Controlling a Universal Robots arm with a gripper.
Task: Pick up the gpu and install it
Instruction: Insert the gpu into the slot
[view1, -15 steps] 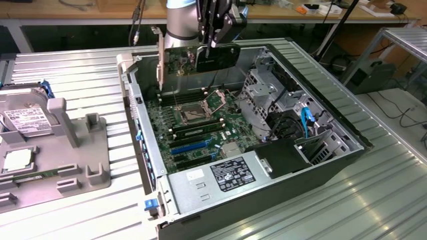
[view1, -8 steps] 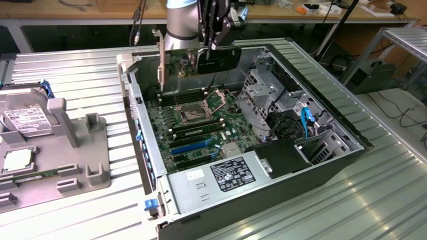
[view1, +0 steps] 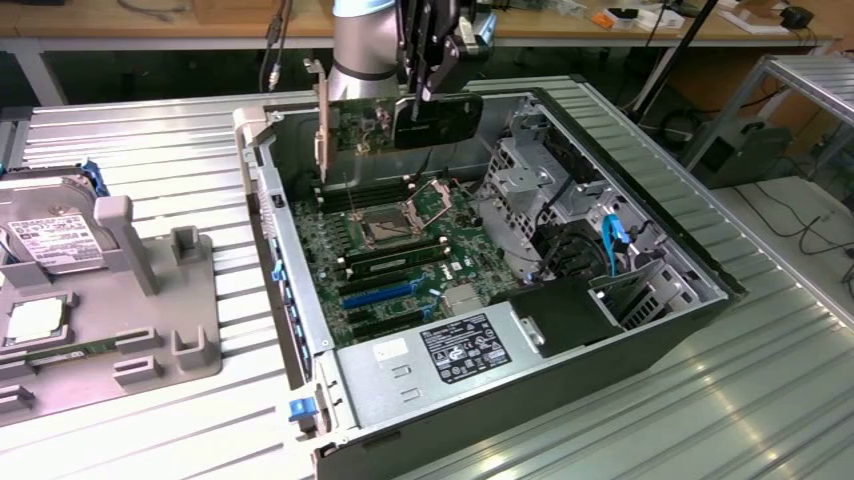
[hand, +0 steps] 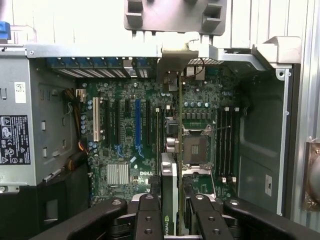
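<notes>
- Hand (view1: 430, 88) is partly closed, its fingers (hand: 150, 217) clamped on either face of the gpu (view1: 400, 125), gripping it along its upper edge.
- I see the gpu standing on edge over the open computer case (view1: 667, 330). Its silver bracket (view1: 324, 125) is toward the exterior view's left, and its lower edge looks clear of the motherboard (view1: 400, 260).
- From the wrist view I look straight down the card's thin edge (hand: 169, 187), which runs above the board between the expansion slots and the CPU socket (hand: 194, 150).
- Writing I can read: the "nvidia" logo (hand: 166, 226) on the card's shroud between the fingers, and "DELL" (hand: 145, 173) printed on the board near the silver heatsink (hand: 117, 173).
- A black label (view1: 461, 350) with white print sits on the power supply; I cannot make out its text.
- Off on the tabletop (view1: 160, 140), a hard drive (view1: 54, 240) with a white label rests in a grey fixture (view1: 174, 290); that print is too small for me to read.
</notes>
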